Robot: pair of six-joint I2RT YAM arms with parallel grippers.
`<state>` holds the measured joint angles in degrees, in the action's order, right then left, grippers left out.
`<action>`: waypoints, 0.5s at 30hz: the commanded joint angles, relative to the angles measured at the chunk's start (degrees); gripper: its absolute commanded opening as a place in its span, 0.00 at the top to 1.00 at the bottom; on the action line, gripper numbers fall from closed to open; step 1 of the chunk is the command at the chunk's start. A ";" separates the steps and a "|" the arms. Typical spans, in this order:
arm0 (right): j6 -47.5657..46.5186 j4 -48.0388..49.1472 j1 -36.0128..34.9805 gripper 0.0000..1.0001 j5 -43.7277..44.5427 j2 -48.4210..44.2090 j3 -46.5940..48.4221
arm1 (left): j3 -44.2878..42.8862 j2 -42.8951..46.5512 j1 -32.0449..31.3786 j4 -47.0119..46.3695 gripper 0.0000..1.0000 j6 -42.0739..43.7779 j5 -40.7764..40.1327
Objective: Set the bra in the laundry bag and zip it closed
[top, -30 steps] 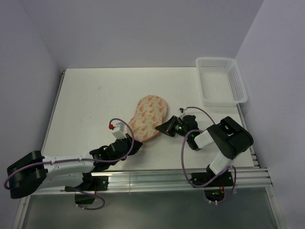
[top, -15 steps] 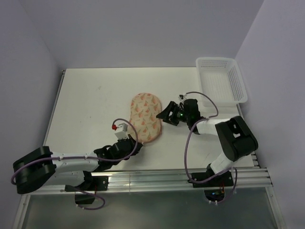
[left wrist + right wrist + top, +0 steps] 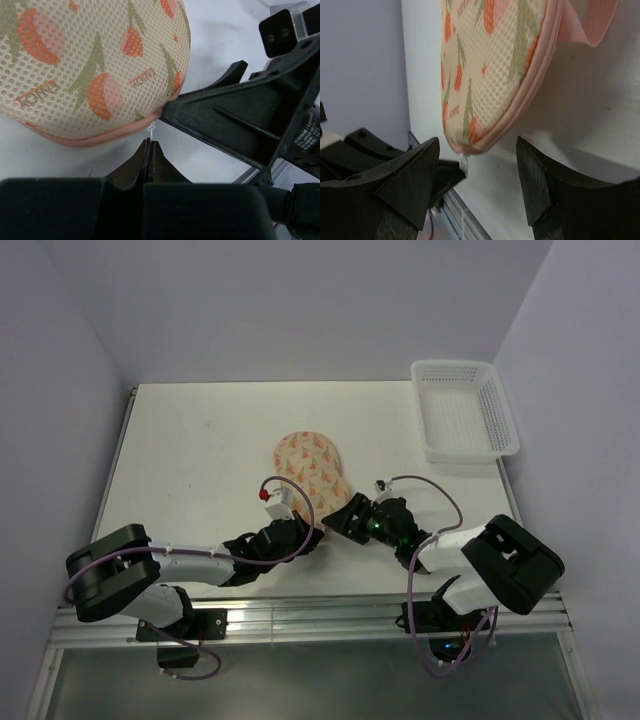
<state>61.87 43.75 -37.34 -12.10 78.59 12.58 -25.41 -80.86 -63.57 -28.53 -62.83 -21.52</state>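
Grip comes first: our left tool (image 3: pixel 150 146) is clenched, its tips meeting at the small white zip pull (image 3: pixel 152 131) that hangs from the near end of the laundry bag (image 3: pixel 305 465), and the pull looks pinched there. Our right tool (image 3: pixel 479 145) stands released, its jaws spread either side of that same near end and apart from it. The bag lies on the surface (image 3: pixel 200 460) with its rim shut as far as we can see. The bra shows in no view, so we judge it is inside. We expect the bag to be light, with a springy rather than stiff mesh shell, and apt to slide on the smooth surface if tugged. That makes the pull and the padded rim the places to hold, and the pink loop (image 3: pixel 590 25) at the bag's far end would serve too. Both arms reach low and forward, converging on the bag's near end.
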 commanded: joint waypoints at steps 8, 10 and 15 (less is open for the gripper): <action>5.81 17.08 -0.71 0.80 8.76 7.01 2.97 | 0.18 0.35 -0.59 -2.84 1.00 -0.19 2.36; 4.93 15.94 -0.71 1.00 8.23 7.28 3.50 | 0.80 0.96 -0.59 -1.53 1.00 0.25 1.31; 2.22 11.73 2.88 1.00 3.24 5.18 2.72 | 1.32 4.83 -0.41 8.47 1.00 6.03 -5.80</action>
<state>66.54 54.74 -36.88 -8.05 85.56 13.82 -25.17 -79.18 -63.64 -26.39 -61.19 -22.37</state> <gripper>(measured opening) 0.033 0.012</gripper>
